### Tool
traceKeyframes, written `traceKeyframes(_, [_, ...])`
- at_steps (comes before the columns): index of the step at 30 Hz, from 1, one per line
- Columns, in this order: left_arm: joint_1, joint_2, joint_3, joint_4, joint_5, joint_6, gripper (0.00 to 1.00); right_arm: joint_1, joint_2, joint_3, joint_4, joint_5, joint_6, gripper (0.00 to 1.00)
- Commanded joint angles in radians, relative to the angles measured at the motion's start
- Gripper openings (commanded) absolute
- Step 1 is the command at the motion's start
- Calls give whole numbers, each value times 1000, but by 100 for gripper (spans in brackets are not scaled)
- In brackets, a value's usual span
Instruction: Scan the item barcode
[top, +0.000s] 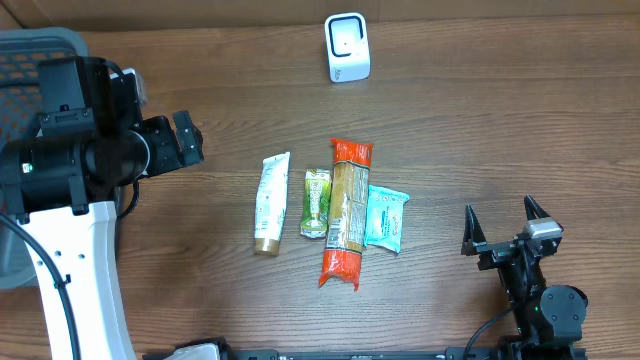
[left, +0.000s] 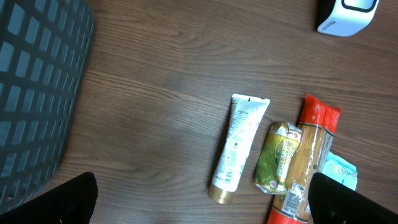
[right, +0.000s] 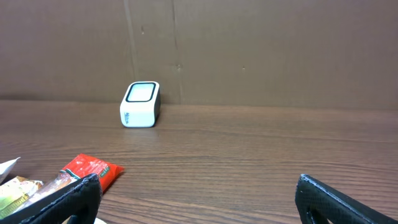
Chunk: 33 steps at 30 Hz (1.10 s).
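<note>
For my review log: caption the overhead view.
Four items in a row before the white scanner; all jaws open.

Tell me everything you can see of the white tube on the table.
The white tube looks like soft plastic, with green print along its body, a flat crimped end pointing toward the far edge and a gold cap at the near end. It lies flat on the wooden table, leftmost in the row of items, a narrow gap from the green packet. Only the table touches it.

One tube (top: 270, 203), three packets (top: 316, 203) (top: 347, 210) (top: 385, 218), one scanner (top: 347, 47), one basket (left: 37, 74).
</note>
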<state>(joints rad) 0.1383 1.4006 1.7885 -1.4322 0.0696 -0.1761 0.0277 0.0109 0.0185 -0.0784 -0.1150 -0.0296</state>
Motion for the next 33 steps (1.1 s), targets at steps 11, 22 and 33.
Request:
traceKeyframes(11, [5, 16, 15, 3, -7, 23, 99, 6, -8, -11, 5, 10, 0, 100])
traceKeyframes(22, [7, 18, 15, 42, -28, 137, 100, 6, -8, -11, 5, 10, 0, 100])
traceKeyframes(33, [80, 18, 15, 49, 25, 255, 100, 6, -8, -11, 5, 10, 0, 100])
